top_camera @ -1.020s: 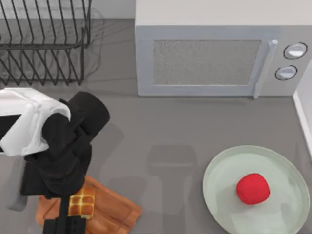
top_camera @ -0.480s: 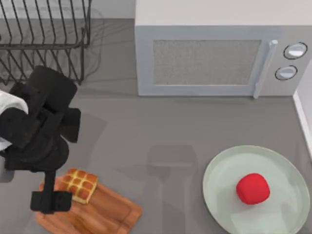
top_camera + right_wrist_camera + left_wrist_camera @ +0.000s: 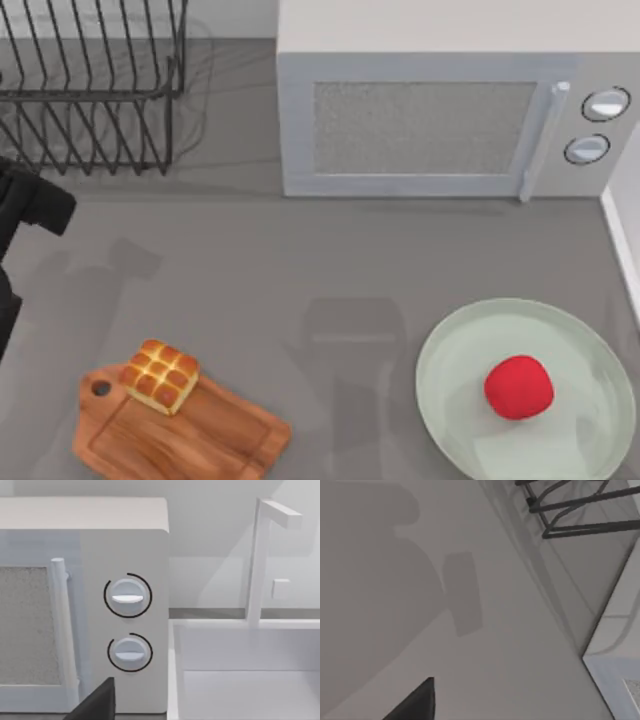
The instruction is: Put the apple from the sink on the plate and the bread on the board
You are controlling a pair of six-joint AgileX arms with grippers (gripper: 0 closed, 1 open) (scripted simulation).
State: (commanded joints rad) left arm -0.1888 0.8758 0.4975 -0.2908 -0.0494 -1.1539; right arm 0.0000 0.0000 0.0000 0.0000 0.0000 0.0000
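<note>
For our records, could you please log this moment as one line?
apple: on plate | bread: on board | left arm: table's left edge

Overhead view; both wrists share microwave (image 3: 440, 120).

A small, matte, bright red apple (image 3: 518, 387) sits about at the centre of a large, glossy, pale mint-green plate (image 3: 455, 362) at the table's front right. Well apart at the front left, a square golden-brown pull-apart bread (image 3: 161, 375), its glazed top a grid of bumps above pale sides, rests turned at an angle on the handle end of an orange-brown wooden board (image 3: 220, 435), which lies flat and skewed, its hole beside the loaf and a groove around its edge
</note>
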